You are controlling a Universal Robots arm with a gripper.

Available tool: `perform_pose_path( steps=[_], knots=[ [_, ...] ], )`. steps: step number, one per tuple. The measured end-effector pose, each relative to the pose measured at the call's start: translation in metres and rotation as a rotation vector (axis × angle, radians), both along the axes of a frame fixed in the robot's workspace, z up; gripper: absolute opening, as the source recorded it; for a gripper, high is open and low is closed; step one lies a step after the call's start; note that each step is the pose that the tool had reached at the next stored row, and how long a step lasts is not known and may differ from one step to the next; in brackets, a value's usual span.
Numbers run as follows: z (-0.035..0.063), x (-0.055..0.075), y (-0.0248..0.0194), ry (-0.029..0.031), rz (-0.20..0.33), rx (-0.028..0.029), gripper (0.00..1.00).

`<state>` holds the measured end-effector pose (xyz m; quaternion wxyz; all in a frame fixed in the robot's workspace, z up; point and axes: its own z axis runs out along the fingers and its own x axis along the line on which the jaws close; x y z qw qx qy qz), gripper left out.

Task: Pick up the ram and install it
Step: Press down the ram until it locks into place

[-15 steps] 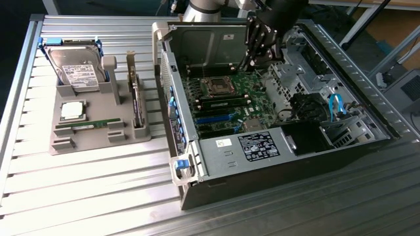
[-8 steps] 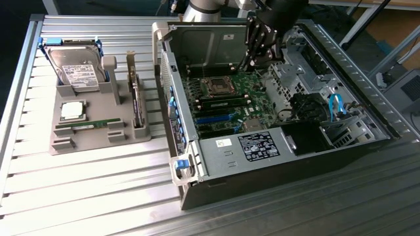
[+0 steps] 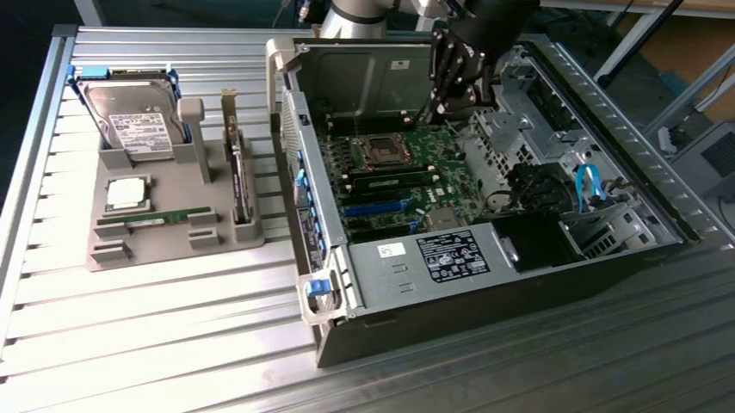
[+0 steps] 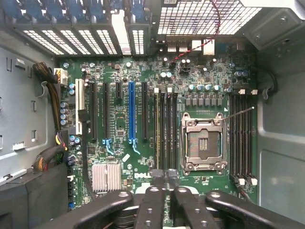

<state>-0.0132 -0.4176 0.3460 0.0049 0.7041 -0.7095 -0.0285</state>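
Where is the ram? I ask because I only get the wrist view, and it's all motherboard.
Observer: The ram lies in the grey tray, on the exterior view's left of the case.
Operator: And the gripper, relative to that tray?
Observer: The gripper hangs over the open case, well apart from the tray.
Operator: Anything beside the ram I could confuse with it?
Observer: A dark expansion card stands on edge in the same tray, on the exterior view's right of the ram.
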Motion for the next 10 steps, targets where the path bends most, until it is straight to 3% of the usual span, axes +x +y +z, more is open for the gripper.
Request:
perform_pose_path(
  steps=[3, 10],
  knots=[
    [0.0000, 0.001, 0.0000, 0.0000, 0.000, 0.0000, 0.10],
    [0.0000, 0.018, -0.0003, 0.0000, 0.000, 0.0000, 0.10]
  ],
)
